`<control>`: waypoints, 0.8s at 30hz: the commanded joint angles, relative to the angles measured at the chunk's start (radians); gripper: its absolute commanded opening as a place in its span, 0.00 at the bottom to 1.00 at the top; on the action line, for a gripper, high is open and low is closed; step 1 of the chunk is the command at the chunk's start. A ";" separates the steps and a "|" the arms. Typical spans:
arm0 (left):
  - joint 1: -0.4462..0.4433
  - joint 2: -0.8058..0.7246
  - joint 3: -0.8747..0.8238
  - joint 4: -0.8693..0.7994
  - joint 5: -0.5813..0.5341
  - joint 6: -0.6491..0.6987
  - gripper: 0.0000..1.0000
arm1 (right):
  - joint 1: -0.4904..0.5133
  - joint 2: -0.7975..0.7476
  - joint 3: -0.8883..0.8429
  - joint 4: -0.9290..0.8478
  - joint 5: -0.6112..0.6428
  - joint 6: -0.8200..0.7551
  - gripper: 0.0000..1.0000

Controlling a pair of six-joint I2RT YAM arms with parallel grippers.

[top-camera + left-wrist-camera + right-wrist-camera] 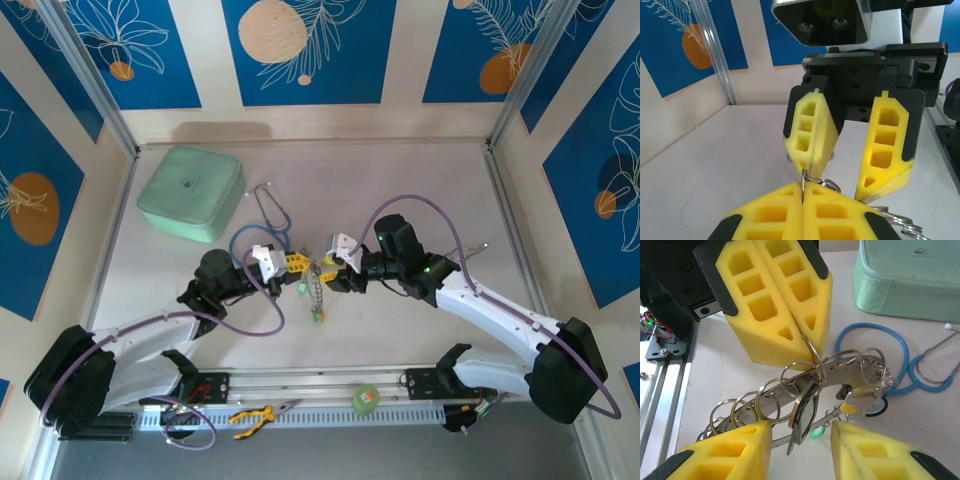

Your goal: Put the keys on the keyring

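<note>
Left gripper [810, 342] clenched, both yellow fingers pressed flat together, pinching a small split ring [811, 351] at the tips. That split ring links into the keyring [842, 369], a curved silver band strung with many more small rings

Left wrist view: the thin ring edge stands upright in the seam of the left gripper [803, 195]. The right gripper [837, 180] faces it straight on, just beyond

Right gripper [801, 440] released, fingers well apart. The keys [805, 415] hang in the gap between them: one dark-headed key in the middle, one with a yellow tag off to the side, a bit of green tag lower down. The pictures don't show either finger pressing on the bunch; the finger on the left of the right wrist view overlaps the keyring's end, contact can't be told

Top view: keyring [316, 288] with its keys is mid-bench, dangling between the two gripper tips, left gripper [290, 263] and right gripper [335, 268] nose to nose, close together

Blue stethoscope [900, 347] lies on the bench [420, 180] just behind the keyring, its chestpiece near the yellow-tagged key. Mint green case [192, 192] further back on the left. Yellow-handled pliers [252, 415] and a green tape roll [366, 398] lie on the rail at the near edge between the arm bases, well apart from the keyring
</note>
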 commanded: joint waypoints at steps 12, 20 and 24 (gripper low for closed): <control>-0.008 -0.001 0.000 0.065 0.046 0.006 0.00 | 0.007 0.013 0.033 0.058 0.016 -0.015 0.21; -0.008 -0.002 0.010 0.086 -0.009 -0.044 0.00 | 0.035 0.015 0.052 -0.018 0.033 -0.071 0.03; -0.008 0.003 0.017 0.095 -0.009 -0.047 0.00 | 0.062 0.030 0.070 -0.063 0.059 -0.106 0.01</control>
